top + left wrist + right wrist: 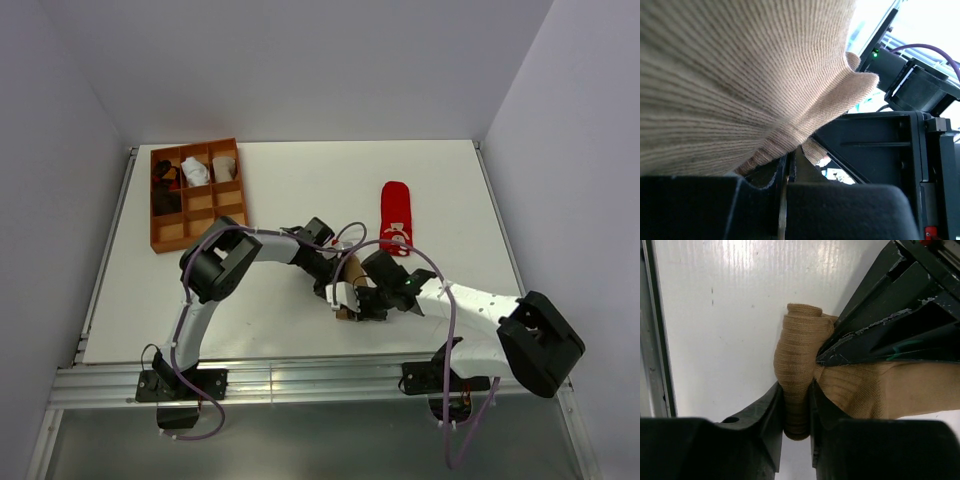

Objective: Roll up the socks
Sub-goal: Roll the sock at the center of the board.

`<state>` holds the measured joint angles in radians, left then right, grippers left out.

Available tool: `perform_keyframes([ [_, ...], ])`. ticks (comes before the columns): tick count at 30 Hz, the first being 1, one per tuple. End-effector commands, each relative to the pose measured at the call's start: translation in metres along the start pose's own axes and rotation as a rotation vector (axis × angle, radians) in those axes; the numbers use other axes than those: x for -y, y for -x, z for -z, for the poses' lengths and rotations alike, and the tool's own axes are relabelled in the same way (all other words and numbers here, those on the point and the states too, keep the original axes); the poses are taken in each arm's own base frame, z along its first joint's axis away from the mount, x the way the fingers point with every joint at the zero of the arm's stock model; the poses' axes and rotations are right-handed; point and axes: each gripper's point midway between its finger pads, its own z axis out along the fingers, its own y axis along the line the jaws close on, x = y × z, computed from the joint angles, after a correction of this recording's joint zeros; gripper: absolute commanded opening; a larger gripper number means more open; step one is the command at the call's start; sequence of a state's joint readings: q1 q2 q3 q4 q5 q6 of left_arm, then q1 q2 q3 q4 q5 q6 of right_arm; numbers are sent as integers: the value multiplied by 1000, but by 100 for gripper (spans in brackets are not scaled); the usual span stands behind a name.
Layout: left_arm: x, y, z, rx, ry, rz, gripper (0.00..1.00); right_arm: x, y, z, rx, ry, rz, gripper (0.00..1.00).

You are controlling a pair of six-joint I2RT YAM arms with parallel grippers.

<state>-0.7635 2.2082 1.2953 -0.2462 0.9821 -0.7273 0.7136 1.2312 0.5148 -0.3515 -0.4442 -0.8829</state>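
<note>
The right fingers stand narrowly apart and pinch the rolled end of the tan sock between them, one on each side of the roll. That grip looks meant to keep the turns from springing loose. The left fingers are pressed together, their tip dug into the fold where the roll meets the flat length of the sock. In the left wrist view ribbed tan cloth fills the picture and runs down into the seam between them, so they seem to nip the fabric and hold it taut. The sock lies low on the white surface between the two arms at the near middle, its unrolled part trailing under the left fingers. The roll is only begun — most of the length is unrolled. Further out, the red sock lies flat by itself behind the arms, and a brown tray with small bundles sits at the far left corner.
</note>
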Motion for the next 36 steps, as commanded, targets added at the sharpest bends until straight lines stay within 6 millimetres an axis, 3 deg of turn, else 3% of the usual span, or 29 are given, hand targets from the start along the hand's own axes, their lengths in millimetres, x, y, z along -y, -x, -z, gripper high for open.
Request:
perform_keyframes([
  [1, -45, 0, -3, 12, 170, 79, 1, 0, -4, -5, -33, 10, -33, 22],
  [3, -43, 5, 4, 43, 221, 41, 5, -3, 0, -3, -38, 50, -58, 17],
  [4, -33, 11, 10, 71, 219, 9, 10, -14, -4, -3, -50, 111, -89, 17],
  [10, -11, 34, 40, 230, 246, -42, 27, -22, -12, 1, -86, 195, -182, 16],
  [17, 3, 48, 68, 378, 182, -49, 33, -19, -6, 10, -68, 316, -268, 15],
  [21, -2, 56, 84, 471, 209, -32, 31, -18, -4, 13, -55, 382, -330, 15],
  [26, 7, 67, 126, 690, 212, -28, 27, -6, -6, 23, -60, 463, -428, 15],
  [27, 1, 63, 128, 709, 224, -22, 25, -7, -10, 20, -71, 505, -464, 15],
  [29, 17, 62, 142, 789, 201, -75, 25, -1, -4, 24, -63, 554, -509, 15],
  [30, 8, 61, 145, 827, 225, -78, 25, 0, -9, 21, -77, 589, -552, 15],
  [31, 16, 58, 151, 863, 221, -115, 25, 4, -3, 24, -69, 617, -564, 15],
  [32, 22, 59, 155, 900, 210, -158, 25, 5, -3, 24, -72, 634, -586, 15],
  [33, 12, 57, 157, 934, 246, -161, 28, 6, -6, 20, -82, 659, -619, 15],
  [36, 26, 49, 152, 982, 246, -282, 30, 12, -5, 16, -94, 715, -683, 15],
])
